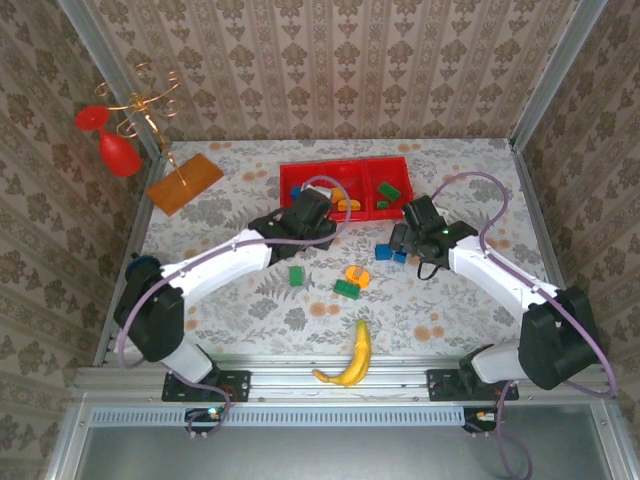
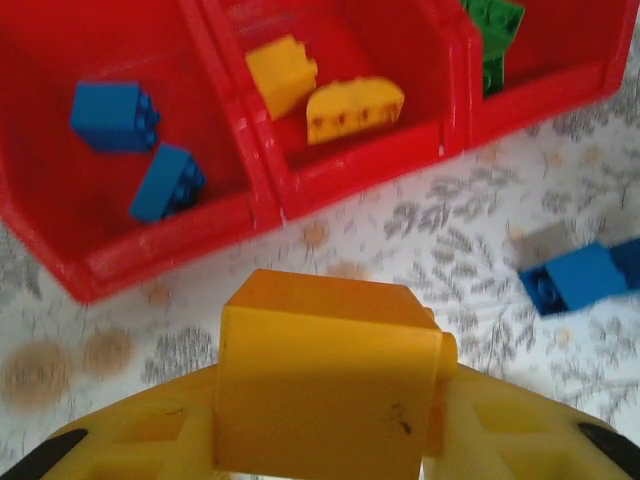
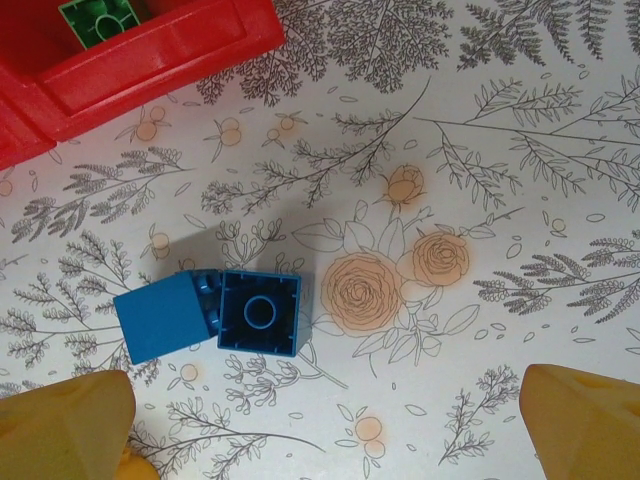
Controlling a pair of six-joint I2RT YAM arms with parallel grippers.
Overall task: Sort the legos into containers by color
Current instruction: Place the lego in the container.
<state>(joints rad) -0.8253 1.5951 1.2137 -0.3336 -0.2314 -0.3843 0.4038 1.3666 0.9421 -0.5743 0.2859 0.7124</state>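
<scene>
1. The left gripper [image 2: 322,445] is clamped on an orange brick [image 2: 325,370], held over the table just in front of the red tray [image 2: 160,250].
2. The right gripper [image 3: 325,430] is spread wide with nothing between its fingers. It hangs over a blue pair [image 3: 210,315] of bricks that lie touching on the table, one with its hollow underside up.
3. Tray contents, left wrist view:
   - The left compartment [image 2: 50,60] holds two blue legos [image 2: 115,115].
   - The middle compartment [image 2: 380,40] holds two orange legos [image 2: 355,108].
   - The right compartment [image 2: 570,40] holds green legos [image 2: 490,30].
4. Loose on the table in front of the tray are a green brick [image 1: 296,275] and a second green brick [image 1: 347,289] against an orange piece [image 1: 357,272].
5. A banana [image 1: 350,360] lies at the near edge. An orange board [image 1: 185,183] lies at the far left.
</scene>
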